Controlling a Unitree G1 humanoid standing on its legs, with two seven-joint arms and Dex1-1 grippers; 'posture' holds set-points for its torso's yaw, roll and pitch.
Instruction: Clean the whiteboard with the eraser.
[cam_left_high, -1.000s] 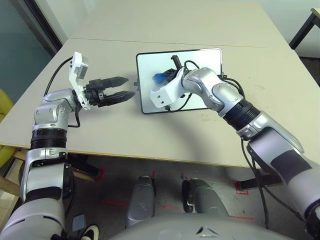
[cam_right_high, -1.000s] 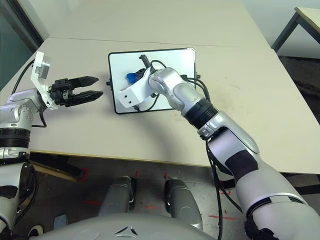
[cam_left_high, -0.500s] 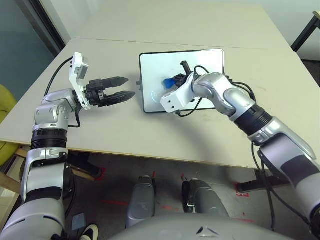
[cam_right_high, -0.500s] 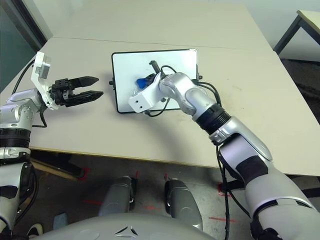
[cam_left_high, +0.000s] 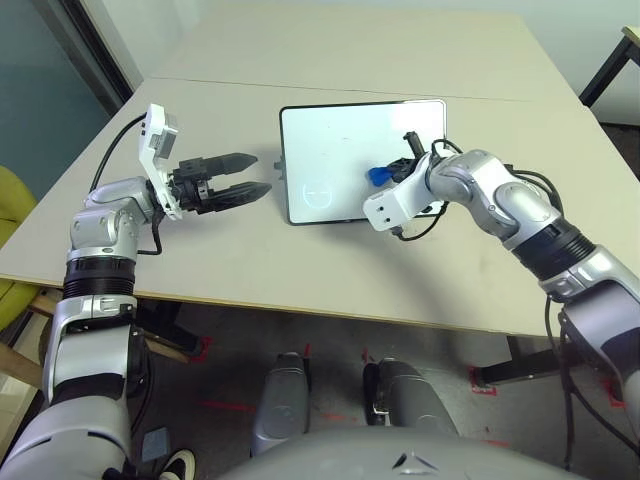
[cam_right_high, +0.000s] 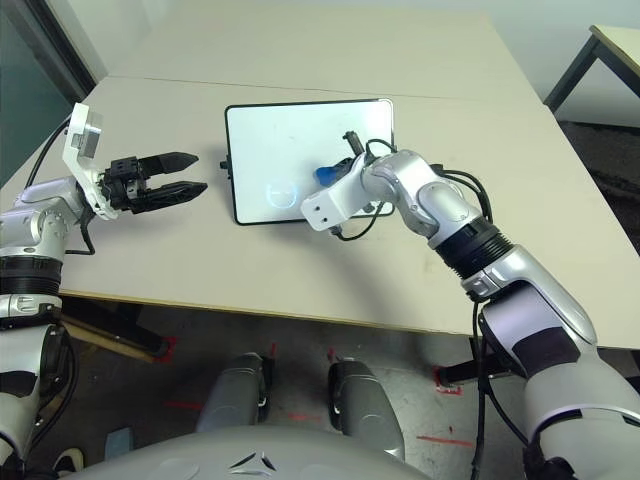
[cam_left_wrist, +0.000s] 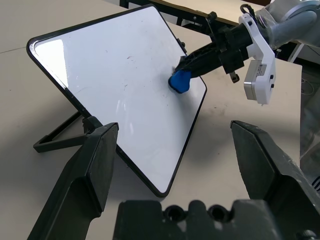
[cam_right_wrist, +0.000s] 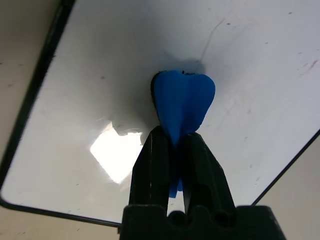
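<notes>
The whiteboard (cam_left_high: 330, 135), white with a thin black frame, stands tilted on the table's middle. A faint circular light reflection shows on its lower part. My right gripper (cam_left_high: 388, 177) is shut on the small blue eraser (cam_left_high: 377, 176), pressing it against the board's right half. The right wrist view shows the eraser (cam_right_wrist: 182, 97) pinched between the two black fingers (cam_right_wrist: 150, 165), flat on the board (cam_right_wrist: 250, 65). My left gripper (cam_left_high: 262, 173) hovers open just left of the board, empty, and its wrist view looks at the board (cam_left_wrist: 110, 70) and eraser (cam_left_wrist: 180, 81).
The board rests on a black wire stand (cam_left_wrist: 55, 140). A seam (cam_left_high: 200, 82) crosses the beige table behind the board. The table's front edge (cam_left_high: 300, 315) runs close to my body. A dark table leg (cam_left_high: 610, 60) stands at the far right.
My right gripper has swept the eraser rightward across the board, from its left part to its right half. The left arm has stayed where it was.
</notes>
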